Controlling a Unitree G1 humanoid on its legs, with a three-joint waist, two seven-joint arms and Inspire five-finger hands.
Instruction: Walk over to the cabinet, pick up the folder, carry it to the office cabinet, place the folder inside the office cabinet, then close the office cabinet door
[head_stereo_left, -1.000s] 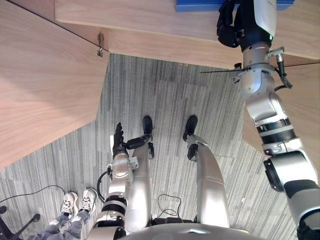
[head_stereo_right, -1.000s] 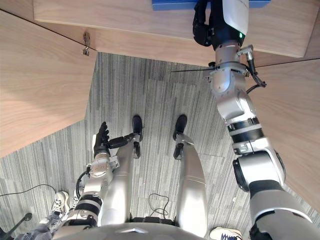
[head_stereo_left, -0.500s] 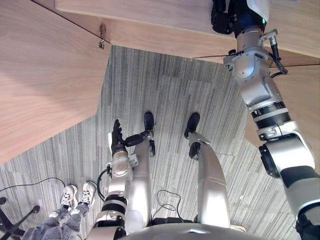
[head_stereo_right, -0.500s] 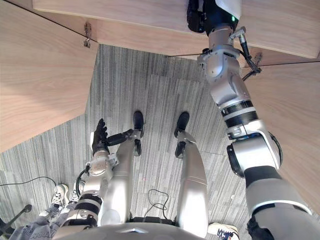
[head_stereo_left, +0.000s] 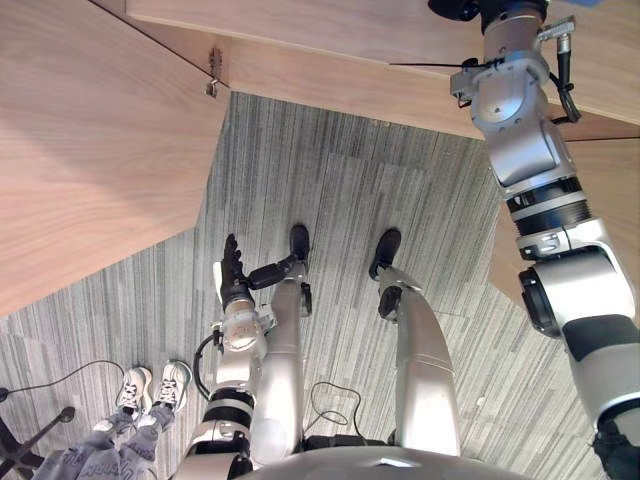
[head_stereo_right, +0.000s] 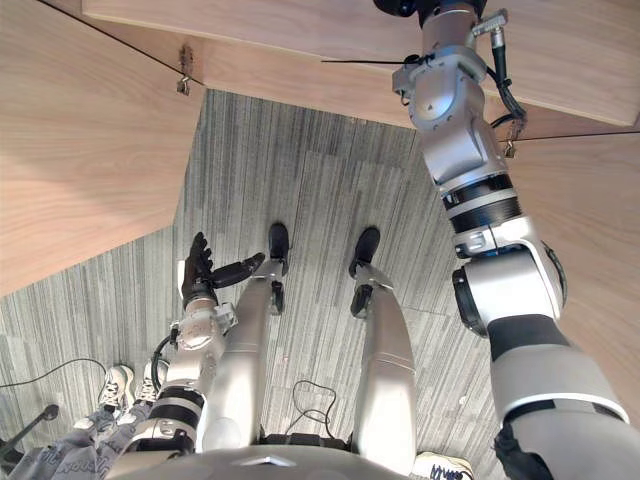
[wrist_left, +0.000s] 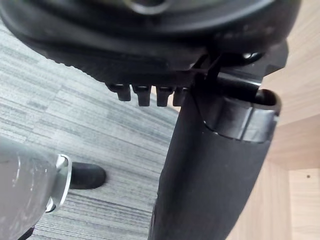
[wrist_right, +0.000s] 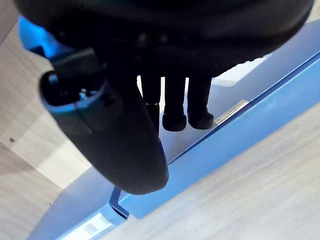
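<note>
The flat blue folder (wrist_right: 260, 117) lies on a pale, grained wood board (wrist_right: 270, 190) of the light wooden cabinet (head_stereo_left: 300, 30). We see it in the right wrist view. Its long straight edge runs slantwise across that view, roughly in line with the board's grain, with its broad face turned up towards the hand. A small silvery metal strip (wrist_right: 231, 111) sits on that edge, and a little blue tab (wrist_right: 117, 205) sticks out further along it.

Above the folder hangs the dark right hand (wrist_right: 165, 25), reached out at the end of its silver-grey arm over the cabinet. Its fingers (wrist_right: 174, 107) are curled in and side by side and grasp nothing, and their tips are just over the folder's cover. We cannot tell whether they touch it, as the thumb blocks part of the view.

The left hand (head_stereo_left: 232, 272) hangs low at the robot's left side with its fingers extended and nothing in it.

Below is a floor of grey striped carpet (head_stereo_left: 330, 190). A broad light wood panel (head_stereo_left: 90, 150) slants in on the left, with a small metal fitting (head_stereo_left: 212, 76) at its upper corner. On the carpet at the lower left stand a person's white sneakers (head_stereo_left: 150, 386) below jeans legs, and beside them we see part of a black chair base (head_stereo_left: 20, 442).
</note>
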